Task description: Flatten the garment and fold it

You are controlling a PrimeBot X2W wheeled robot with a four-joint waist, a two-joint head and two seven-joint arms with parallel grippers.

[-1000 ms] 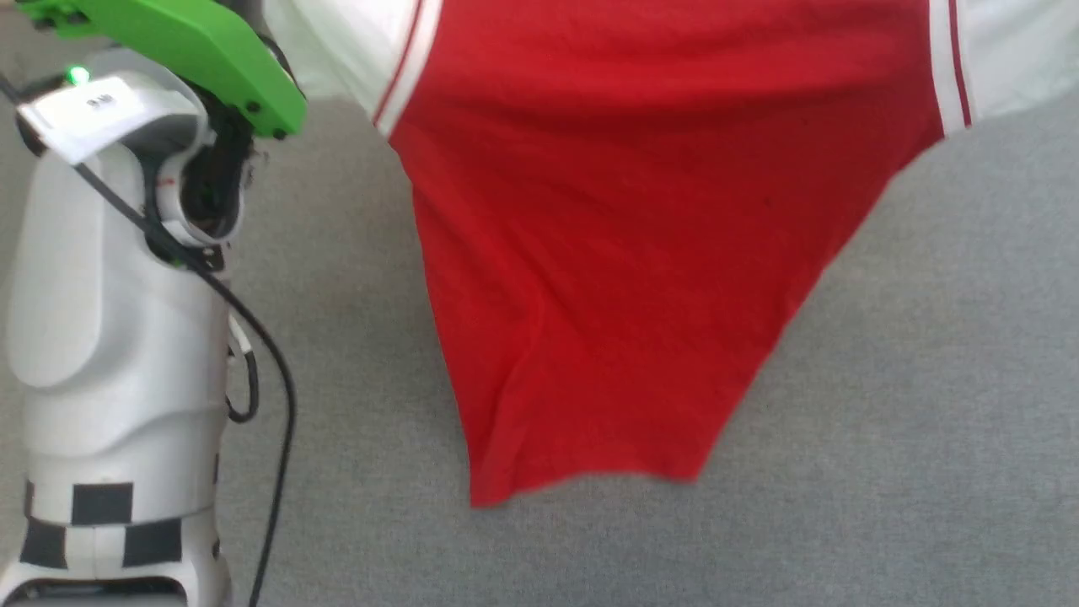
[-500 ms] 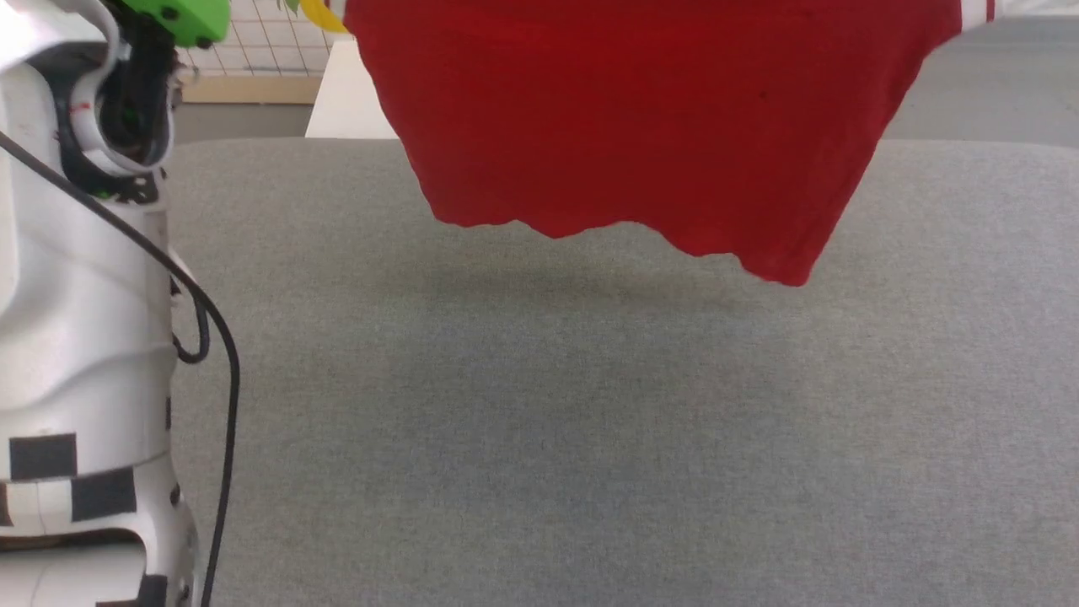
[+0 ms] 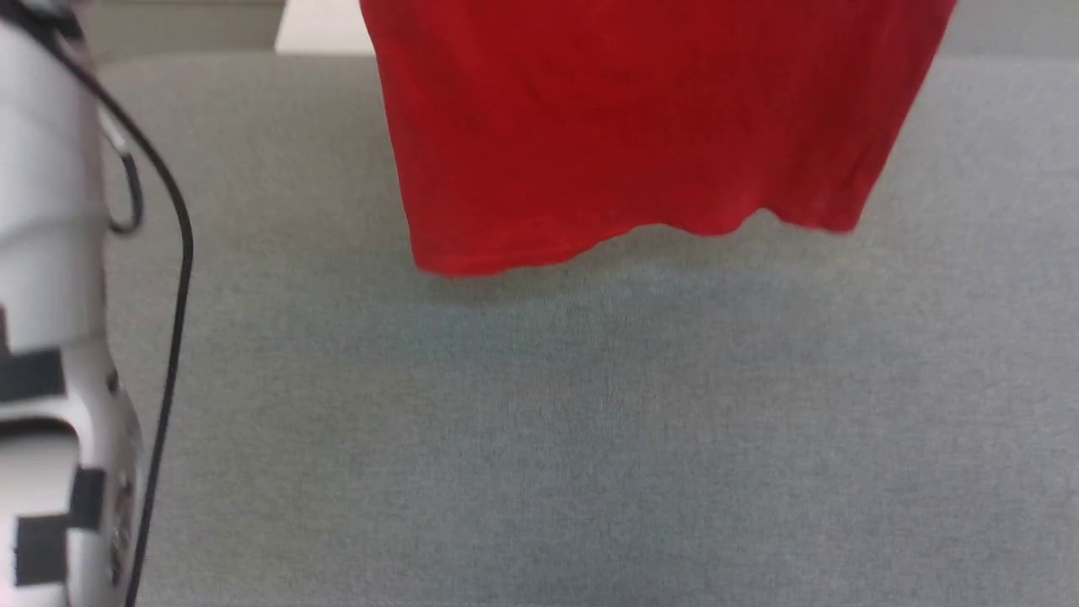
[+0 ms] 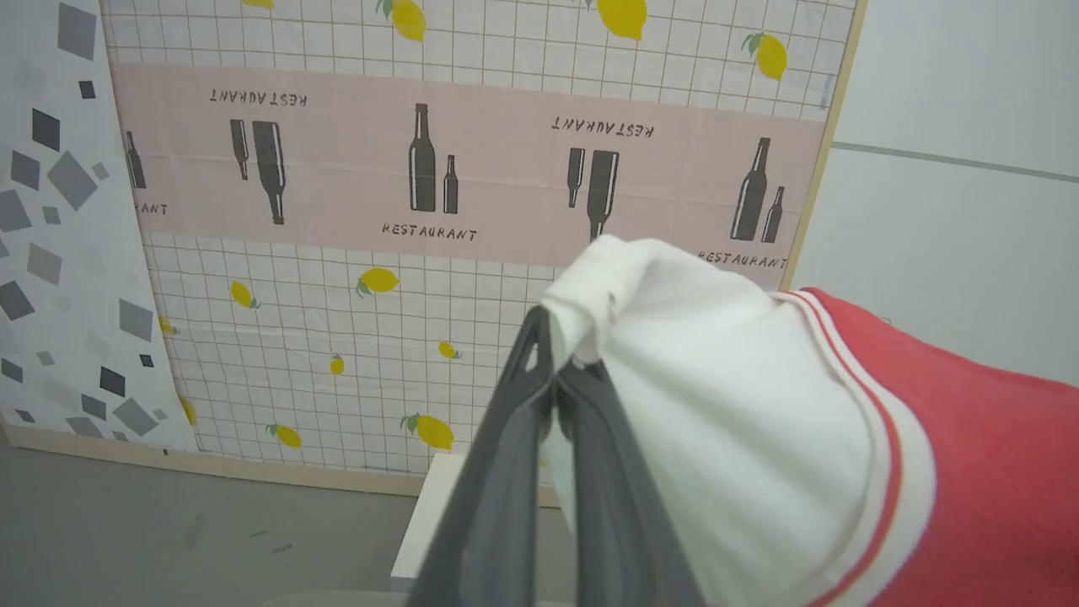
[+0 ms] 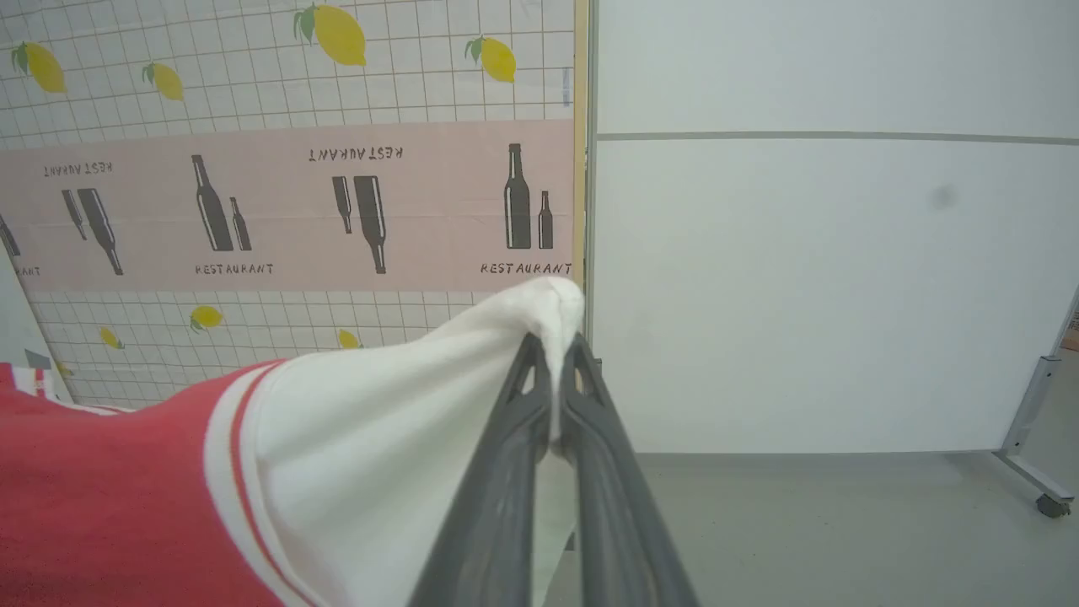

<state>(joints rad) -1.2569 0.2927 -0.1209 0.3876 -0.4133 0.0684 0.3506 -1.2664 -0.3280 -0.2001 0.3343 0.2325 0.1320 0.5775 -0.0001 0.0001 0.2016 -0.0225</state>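
The garment [image 3: 649,126], a red T-shirt, hangs in the air over the grey table [image 3: 590,421]; its lower hem dangles just above the cloth surface in the head view. My left gripper [image 4: 558,371] is shut on the bunched white sleeve [image 4: 674,354], with striped trim and red body [image 4: 995,472] trailing off to the right. In the right wrist view my right gripper [image 5: 555,358] is shut on the other white sleeve [image 5: 396,438], whose red body [image 5: 101,497] trails to the left. The shirt's top is cut off by the head view's upper edge.
My pale left arm [image 3: 50,278] with a black cable [image 3: 173,337] stands along the head view's left edge. Behind the table stand a lemon-and-bottle patterned panel [image 4: 438,194], a plain white wall [image 5: 826,278] and a small white block [image 3: 324,25]. A castor [image 5: 1049,504] rests on the floor.
The head view has tilted down, so the table's far edge and my arm shifted. The shirt's hem has swung: its low corner was at the right, now at the left.
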